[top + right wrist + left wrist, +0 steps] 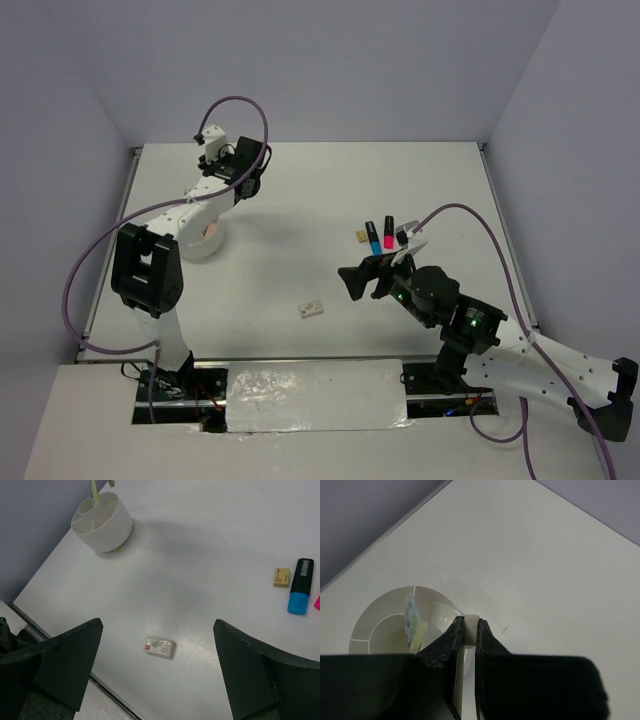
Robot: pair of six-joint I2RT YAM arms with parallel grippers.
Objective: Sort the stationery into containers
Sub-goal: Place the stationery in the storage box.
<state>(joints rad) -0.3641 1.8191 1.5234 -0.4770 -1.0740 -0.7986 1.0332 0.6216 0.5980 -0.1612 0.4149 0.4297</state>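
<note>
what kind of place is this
Most likely a robotics lab test cell. A white table is boxed in by plain walls, a left arm and a right arm are bolted at its near edge, and a blue highlighter and a divided white tub look laid out for a trial.

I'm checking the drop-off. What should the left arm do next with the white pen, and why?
Probably nudge the left gripper slightly toward the middle of the tub, then open. Its jaws are shut on the white pen, whose tip shows at the rim, beside the blue pen and the yellow-green pen already inside, not clearly over a compartment.
</note>
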